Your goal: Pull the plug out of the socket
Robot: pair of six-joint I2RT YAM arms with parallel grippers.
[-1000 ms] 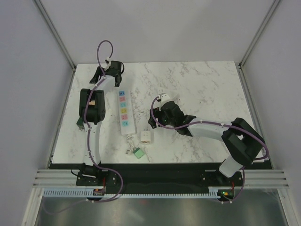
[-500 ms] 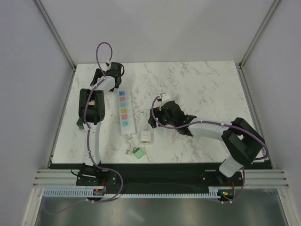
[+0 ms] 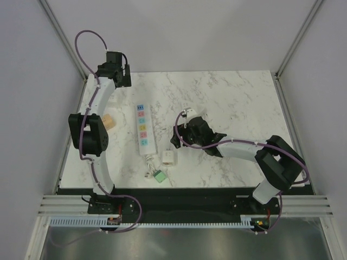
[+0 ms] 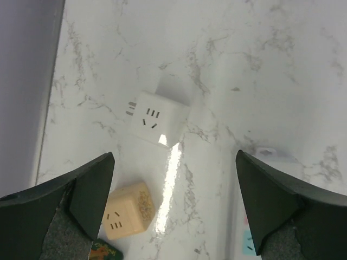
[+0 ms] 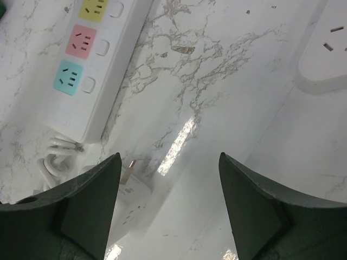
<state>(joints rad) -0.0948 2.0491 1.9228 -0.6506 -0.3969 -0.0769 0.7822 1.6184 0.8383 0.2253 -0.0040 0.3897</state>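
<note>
**A:** What's just changed?

**B:** The left arm has lifted away from the far end of the socket and swung back to the far-left corner. The left fingers have spread wide in that time and now hold nothing. Below them a white cube lies loose on the surface, with a beige cube near it.

**A:** And the right side?

**B:** It has hardly shifted. The right fingers are open and empty, hovering low by the socket's near end, close to its cord.

**A:** So where does the task stand?

**B:** The socket lies flat, left of centre, running near to far. Every coloured outlet I can see is bare. I'd judge the white cube to be the plug, set down after the pull, so the job looks done.

**A:** Any tight spots?

**B:** The left arm is close to the left wall and the corner post, so it should come back inward and not go further out. The beige cube sits near the surface's left edge. The right fingers have a small white block and a green one just beside them. There is open marble to the right and far side.
</note>
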